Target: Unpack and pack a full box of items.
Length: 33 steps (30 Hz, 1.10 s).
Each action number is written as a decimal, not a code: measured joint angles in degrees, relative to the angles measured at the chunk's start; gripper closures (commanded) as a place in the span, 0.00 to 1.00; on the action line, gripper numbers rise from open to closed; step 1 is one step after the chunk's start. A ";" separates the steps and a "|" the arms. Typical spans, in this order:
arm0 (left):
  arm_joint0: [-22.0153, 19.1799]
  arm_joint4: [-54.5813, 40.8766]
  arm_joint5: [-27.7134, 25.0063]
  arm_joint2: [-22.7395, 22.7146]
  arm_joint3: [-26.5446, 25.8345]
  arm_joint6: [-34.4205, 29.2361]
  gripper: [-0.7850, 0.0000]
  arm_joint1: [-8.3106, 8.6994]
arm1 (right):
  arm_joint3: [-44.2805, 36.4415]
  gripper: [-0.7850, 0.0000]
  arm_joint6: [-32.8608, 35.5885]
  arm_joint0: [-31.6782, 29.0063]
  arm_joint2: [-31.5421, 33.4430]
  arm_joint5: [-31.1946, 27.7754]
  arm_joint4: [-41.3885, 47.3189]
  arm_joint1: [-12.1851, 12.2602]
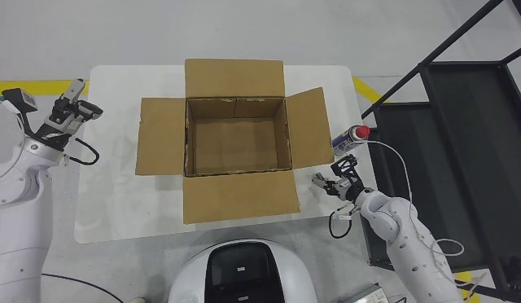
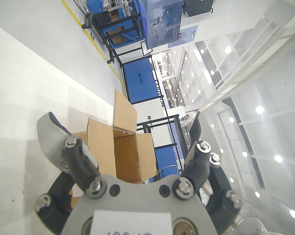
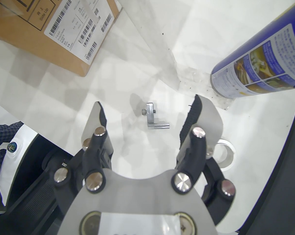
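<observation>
Right gripper [image 3: 148,103] spread, empty — small metal bracket [image 3: 151,118] just ahead between its fingers, long arm across the closing line. Left gripper [image 2: 123,121] spread — well apart.

Box [image 1: 236,136] is open on top with its four flaps splayed outward, giving a straight drop in from above, but the desk [image 1: 342,99] strip on its right is tight: spray can [image 1: 352,136] just beside the right flap, small metal bracket [image 3: 153,119] and white ring [image 3: 225,167] near it.

floor [image 1: 244,18] grey | yellow line [image 2: 61,1] | black rack [image 1: 456,140] | screen [image 2: 159,10]
</observation>
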 measured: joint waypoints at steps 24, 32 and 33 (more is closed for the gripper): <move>0.00 0.00 0.00 0.00 0.00 0.00 0.00 0.00 | 8.68 0.10 -3.95 6.56 -6.16 -5.47 -12.81 0.36; 0.00 0.00 0.00 0.00 0.00 0.00 0.00 0.00 | 12.11 0.24 -6.20 8.40 -8.36 -2.59 -16.85 0.23; 0.00 0.00 0.00 0.00 0.00 0.00 0.00 0.00 | 12.43 0.25 -6.65 8.58 -8.53 -2.19 -16.88 0.20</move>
